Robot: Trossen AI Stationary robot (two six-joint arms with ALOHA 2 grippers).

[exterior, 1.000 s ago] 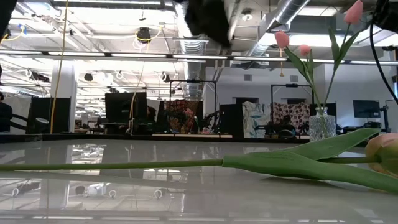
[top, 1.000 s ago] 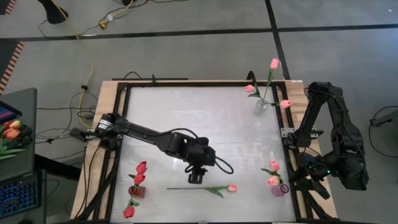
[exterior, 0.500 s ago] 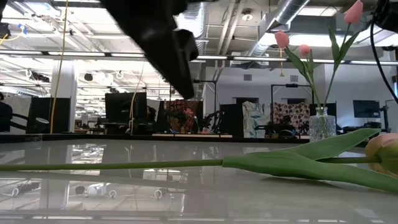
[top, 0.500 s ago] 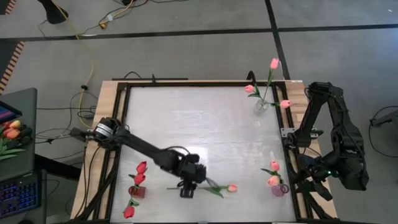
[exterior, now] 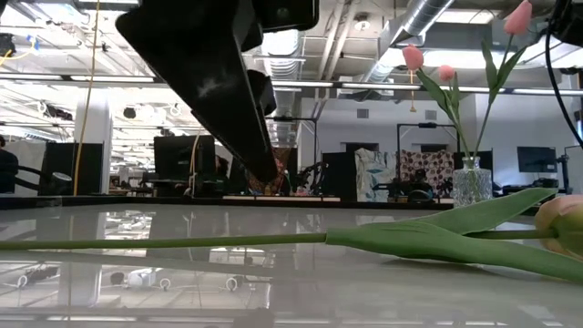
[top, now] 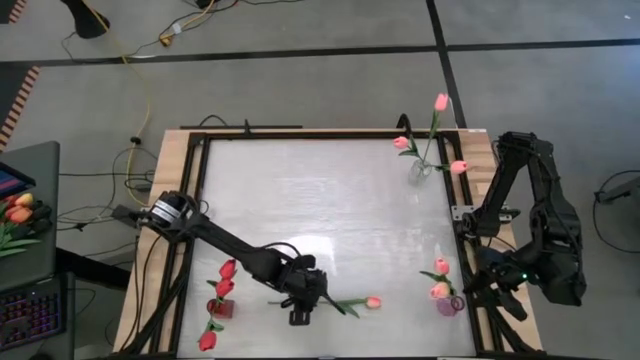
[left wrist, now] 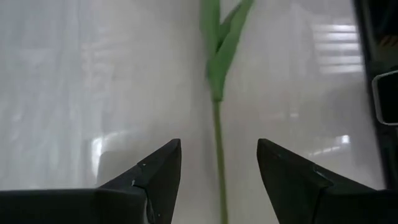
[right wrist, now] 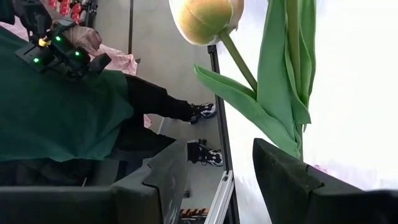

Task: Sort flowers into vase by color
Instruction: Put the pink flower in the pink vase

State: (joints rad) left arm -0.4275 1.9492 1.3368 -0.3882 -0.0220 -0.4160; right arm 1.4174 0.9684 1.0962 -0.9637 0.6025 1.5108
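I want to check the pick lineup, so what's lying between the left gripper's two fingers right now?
The loose tulip's green stem lies between the open fingers of the left gripper in the left wrist view, on bare table.

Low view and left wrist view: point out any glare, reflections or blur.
Low view: the glossy table mirrors the ceiling lights, and the near tulip at right is soft. Left wrist view: bright window glare on the table, and the stem and leaves look blurred.
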